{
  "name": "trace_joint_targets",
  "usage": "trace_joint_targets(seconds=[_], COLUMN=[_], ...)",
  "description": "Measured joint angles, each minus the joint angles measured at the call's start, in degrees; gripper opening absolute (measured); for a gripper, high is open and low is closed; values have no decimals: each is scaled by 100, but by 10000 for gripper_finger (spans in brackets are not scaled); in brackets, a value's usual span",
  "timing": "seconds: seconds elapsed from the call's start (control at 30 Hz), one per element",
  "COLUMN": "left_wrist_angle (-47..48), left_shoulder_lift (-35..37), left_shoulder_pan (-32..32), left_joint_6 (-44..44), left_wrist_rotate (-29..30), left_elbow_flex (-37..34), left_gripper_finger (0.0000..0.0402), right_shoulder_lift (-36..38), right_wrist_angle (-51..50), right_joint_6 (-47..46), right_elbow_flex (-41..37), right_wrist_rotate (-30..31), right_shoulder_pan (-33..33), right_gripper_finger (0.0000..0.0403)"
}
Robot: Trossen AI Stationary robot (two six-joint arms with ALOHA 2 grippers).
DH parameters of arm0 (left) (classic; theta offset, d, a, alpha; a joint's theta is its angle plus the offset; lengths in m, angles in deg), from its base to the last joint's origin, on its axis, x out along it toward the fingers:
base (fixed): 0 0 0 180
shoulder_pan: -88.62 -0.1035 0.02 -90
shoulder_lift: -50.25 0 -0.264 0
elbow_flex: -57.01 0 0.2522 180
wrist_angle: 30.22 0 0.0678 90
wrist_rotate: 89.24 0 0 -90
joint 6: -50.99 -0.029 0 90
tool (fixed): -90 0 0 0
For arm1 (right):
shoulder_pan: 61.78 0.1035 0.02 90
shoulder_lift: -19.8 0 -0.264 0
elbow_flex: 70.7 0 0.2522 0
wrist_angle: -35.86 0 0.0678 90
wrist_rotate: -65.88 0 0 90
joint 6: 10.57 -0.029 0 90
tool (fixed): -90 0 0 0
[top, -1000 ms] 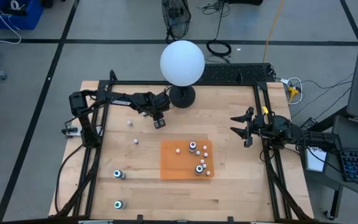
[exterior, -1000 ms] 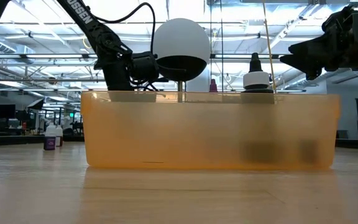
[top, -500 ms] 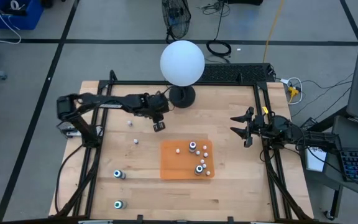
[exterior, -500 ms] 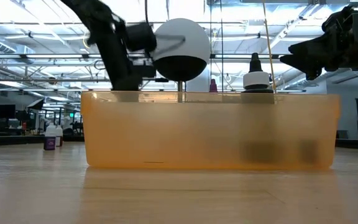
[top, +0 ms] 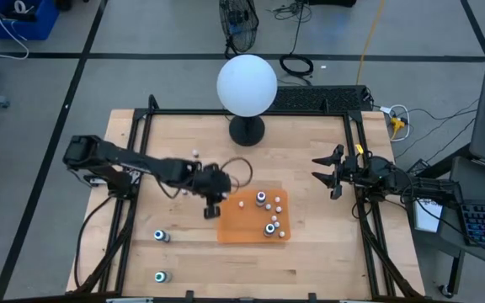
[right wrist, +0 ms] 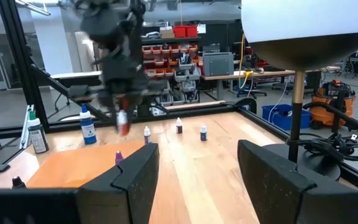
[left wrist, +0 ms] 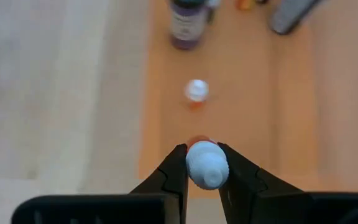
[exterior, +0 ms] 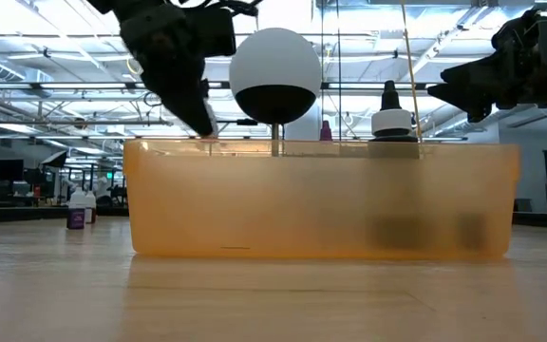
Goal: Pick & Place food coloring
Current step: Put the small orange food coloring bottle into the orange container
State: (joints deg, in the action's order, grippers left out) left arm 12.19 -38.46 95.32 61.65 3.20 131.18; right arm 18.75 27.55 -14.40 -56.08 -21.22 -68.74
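My left gripper [top: 211,209] hangs over the left edge of the orange mat [top: 253,225], shut on a tiny food coloring bottle with a white cap and an orange body [left wrist: 207,165]. The right wrist view shows that bottle [right wrist: 123,124] below the dark fingers. Several more small bottles stand on the mat [top: 261,199], [top: 271,228]. Two others stand on the bare wood near the table's near left corner [top: 161,236], [top: 160,276]. My right gripper [top: 325,172] waits open by the table's right edge. My left gripper pinches the bottle's white cap [left wrist: 205,174] between its two fingers [left wrist: 176,167], coming from above and pointing down. The bottle stands upright in the hold, its orange body below the fingers. It is lifted clear over the mat's left edge.
A big white globe lamp on a black base [top: 247,85] stands at the table's far edge. One small white bottle [top: 195,154] is on the wood left of centre. In the low view the orange mat shows as a walled tray [exterior: 321,199]. A black frame rims the table.
My left gripper has swung from beside the lamp's base toward the table's near edge and a little right, ending over the orange mat's left edge. My right arm has kept still.
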Motion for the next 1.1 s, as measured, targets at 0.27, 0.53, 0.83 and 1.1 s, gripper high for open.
trace_joint_targets(seconds=[0.27,0.53,0.83,1.1], left_wrist_angle=[-599,-777,-931,-931], left_shoulder_lift=[-672,-1520,-1665,-1655], left_shoulder_pan=[250,188,189,189], left_joint_6=[232,365,380,382], left_wrist_rotate=[38,-100,-111,-287], left_elbow_flex=[10,2,4,2], left_gripper_finger=[63,63,97,130], right_shoulder_lift=[-34,-38,-45,-47], right_wrist_angle=[-2,10,31,26], right_joint_6=[2,1,0,0], right_elbow_flex=[0,0,-1,-1], right_wrist_rotate=[2,1,2,0], right_shoulder_pan=[0,0,-1,-2], right_gripper_finger=[208,208,208,208])
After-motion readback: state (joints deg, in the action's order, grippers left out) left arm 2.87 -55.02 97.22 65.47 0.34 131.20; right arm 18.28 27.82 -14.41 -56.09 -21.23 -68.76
